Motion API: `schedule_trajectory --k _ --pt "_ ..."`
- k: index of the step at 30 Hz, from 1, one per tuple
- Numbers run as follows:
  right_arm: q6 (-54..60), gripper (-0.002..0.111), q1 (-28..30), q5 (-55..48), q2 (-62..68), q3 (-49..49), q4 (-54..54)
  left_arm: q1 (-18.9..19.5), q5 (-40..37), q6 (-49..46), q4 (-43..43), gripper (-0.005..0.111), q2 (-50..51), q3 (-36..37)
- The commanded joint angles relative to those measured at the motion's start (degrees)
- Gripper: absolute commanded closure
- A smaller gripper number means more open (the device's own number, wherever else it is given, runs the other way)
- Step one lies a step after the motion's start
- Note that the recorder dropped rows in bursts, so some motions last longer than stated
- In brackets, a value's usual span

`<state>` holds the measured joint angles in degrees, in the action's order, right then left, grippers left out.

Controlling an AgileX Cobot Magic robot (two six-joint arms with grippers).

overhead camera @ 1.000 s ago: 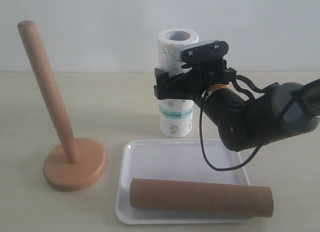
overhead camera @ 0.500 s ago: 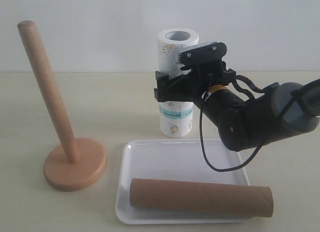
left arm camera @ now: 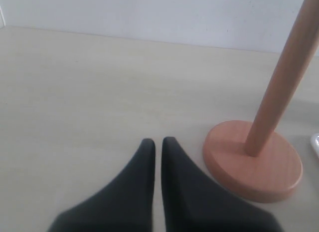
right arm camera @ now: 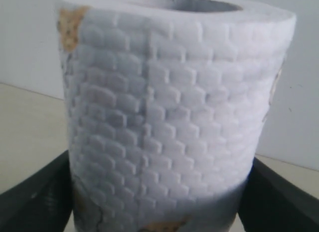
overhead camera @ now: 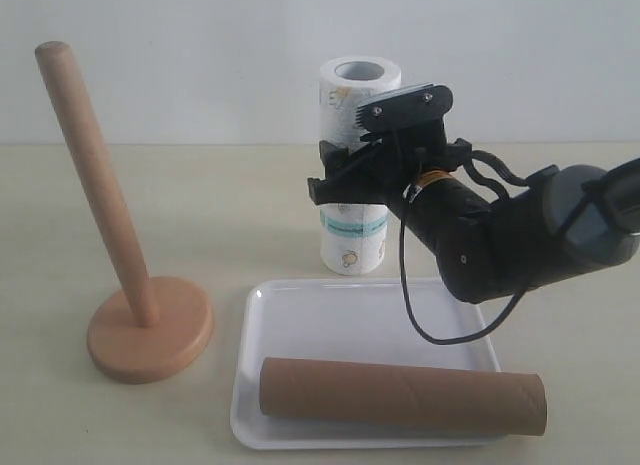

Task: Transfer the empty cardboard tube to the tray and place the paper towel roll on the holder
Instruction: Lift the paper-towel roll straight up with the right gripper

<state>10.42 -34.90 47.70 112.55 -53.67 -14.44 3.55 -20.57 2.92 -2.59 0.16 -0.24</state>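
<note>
Right claw (overhead camera: 340, 173) looks clamped on the paper towel roll (overhead camera: 352, 240), with the black fingers hugging both flanks about halfway up. The wrist cam shows embossed paper filling the whole gap between them. The roll's standing upright on the table (overhead camera: 220, 215), just behind the white tray (overhead camera: 330, 305). The empty cardboard tube (overhead camera: 400, 395) is already lying along the tray's near side, so that half looks done imo. For the lift I'd squeeze just enough to hold without crushing the soft paper, then pull straight up and keep the roll vertical. The wooden holder (overhead camera: 150, 335) is well off to the left, so carry it over and lower the hollow core onto the rounded post top. Left claw (left arm camera: 158, 147) is pressed together, empty, hovering near the holder's base
</note>
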Motion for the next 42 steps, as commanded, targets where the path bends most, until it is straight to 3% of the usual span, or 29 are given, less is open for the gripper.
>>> schedule_trajectory --k 1,9,17,21,29,42 --pt "0.60 0.108 -0.09 -1.55 -5.23 -0.35 0.73 -0.20 -0.04 0.46 0.04 0.103 -0.16 0.24" --pt "-4.55 0.108 -1.37 -4.23 -15.46 -0.35 8.65 -0.20 -0.04 0.46 0.04 0.103 -0.16 0.24" --pt "-5.32 0.108 -1.72 -6.95 -22.69 -0.35 9.73 -0.20 -0.04 0.46 0.04 0.103 -0.16 0.24" --pt "-11.36 0.108 -1.72 -7.33 -25.90 -0.35 14.44 -0.20 -0.04 0.46 0.04 0.103 -0.16 0.24" --pt "-22.21 0.108 -1.72 -5.23 -30.26 -0.35 21.77 -0.20 -0.04 0.46 0.04 0.103 -0.16 0.24" --pt "-28.31 0.108 -1.72 -4.02 -32.10 -3.57 28.27 -0.20 -0.04 0.46 0.04 0.103 -0.16 0.24"
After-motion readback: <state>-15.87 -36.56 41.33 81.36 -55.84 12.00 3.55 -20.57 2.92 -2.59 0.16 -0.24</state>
